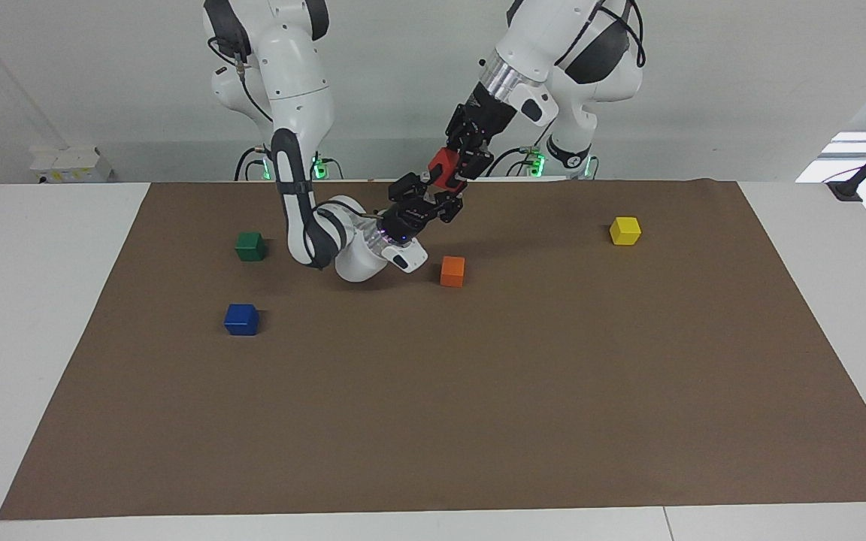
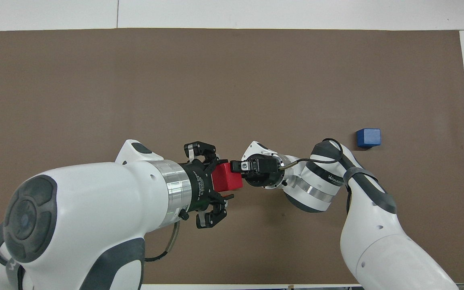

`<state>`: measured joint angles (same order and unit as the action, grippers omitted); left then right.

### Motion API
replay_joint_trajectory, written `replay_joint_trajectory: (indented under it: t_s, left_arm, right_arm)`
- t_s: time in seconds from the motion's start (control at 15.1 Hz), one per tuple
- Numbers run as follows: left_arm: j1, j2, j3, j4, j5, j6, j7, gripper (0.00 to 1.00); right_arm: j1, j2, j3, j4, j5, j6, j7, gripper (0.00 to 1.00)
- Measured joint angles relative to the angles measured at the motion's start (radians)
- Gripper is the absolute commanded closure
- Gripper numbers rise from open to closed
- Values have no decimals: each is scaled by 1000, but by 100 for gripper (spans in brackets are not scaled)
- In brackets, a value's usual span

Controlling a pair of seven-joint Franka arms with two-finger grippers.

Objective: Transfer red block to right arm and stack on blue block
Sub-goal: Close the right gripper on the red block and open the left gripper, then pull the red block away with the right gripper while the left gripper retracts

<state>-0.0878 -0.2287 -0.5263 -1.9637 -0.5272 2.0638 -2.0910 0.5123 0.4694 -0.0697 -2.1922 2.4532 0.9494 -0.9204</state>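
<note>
Taking twelve o'clock as pointing away from the robots, the small orange cube (image 1: 452, 271) lies mid-mat on the brown table mat (image 1: 478, 413). The blue block (image 1: 241, 319) is at its two o'clock, the green cube (image 1: 250, 246) at four, the yellow cube (image 1: 625, 231) at eight. The red block (image 1: 444, 167) hangs over the mat in the right gripper, with the left gripper opening to let it go.

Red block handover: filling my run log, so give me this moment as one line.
phase: handover | red block: airborne between left gripper and right gripper | blue block: on mat, bare
</note>
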Motion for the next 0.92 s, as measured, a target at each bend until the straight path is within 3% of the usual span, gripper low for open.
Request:
replay_joint_trajectory:
  t_s: [0.46,0.66,0.92]
  left_arm:
    - [15,-25,172,0,0,-108,184,0]
    - [113,-24,204,-5,2,-119,381,0]
    - [255,-23,206,-29,19,-126,697,0]
  right_arm:
    - [2,-2,0,7,0,11,-4,100]
    - [-1,-32,-2,14,0,53,16,100]
    - [-35,-130,-4,19,-22,193,116,100]
